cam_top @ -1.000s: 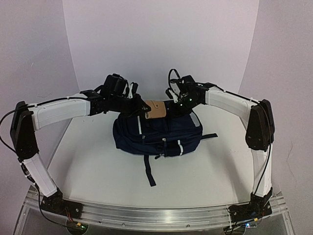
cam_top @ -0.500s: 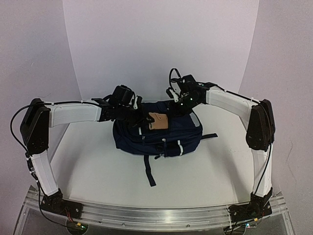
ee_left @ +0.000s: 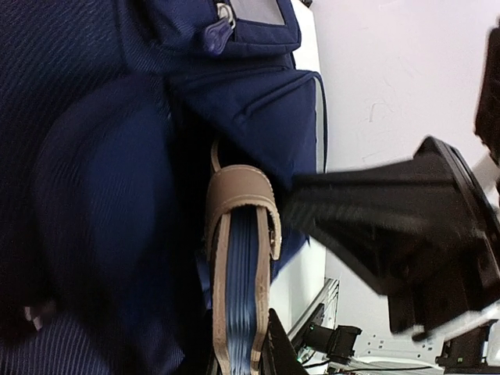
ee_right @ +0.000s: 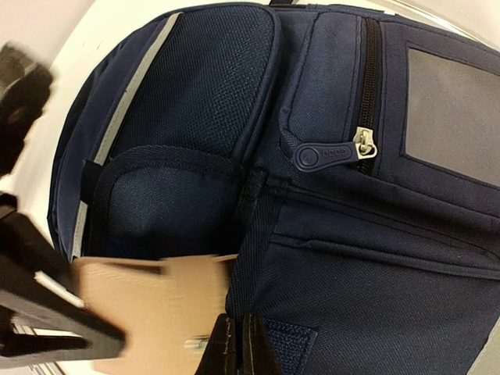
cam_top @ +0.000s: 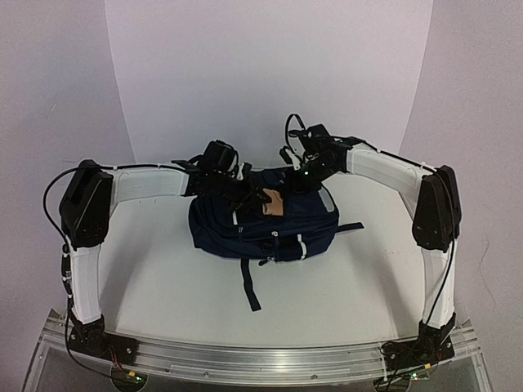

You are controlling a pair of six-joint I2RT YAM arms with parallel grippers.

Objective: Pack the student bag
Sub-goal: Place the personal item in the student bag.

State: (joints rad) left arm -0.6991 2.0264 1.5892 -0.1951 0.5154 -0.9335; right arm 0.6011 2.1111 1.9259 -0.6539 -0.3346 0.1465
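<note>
The student bag (cam_top: pixel 278 224), dark navy with pale stripes, lies in the middle of the table. My left gripper (cam_top: pixel 248 194) is shut on a tan-covered notebook with blue page edges (ee_left: pixel 238 266). The notebook stands on edge in the bag's (ee_left: pixel 94 156) top opening, and only its tan end (cam_top: pixel 273 202) shows from above. My right gripper (cam_top: pixel 296 181) is at the bag's back right. Its jaws (ee_right: pixel 238 344) are pinched together on a dark webbing strip at the opening's rim of the bag (ee_right: pixel 375 258). The notebook (ee_right: pixel 148 312) shows blurred just left of them.
A black strap (cam_top: pixel 249 286) trails from the bag toward the front edge, and another (cam_top: pixel 350 227) sticks out to the right. A zipper pull (ee_right: pixel 328 155) lies on the front pocket. White backdrop walls close in behind and on both sides. A metal rail (cam_top: pixel 261 355) runs along the near edge.
My left arm has swung right and forward, carrying the notebook deeper into the bag's opening; less of its tan cover shows now. The right arm has held still.
</note>
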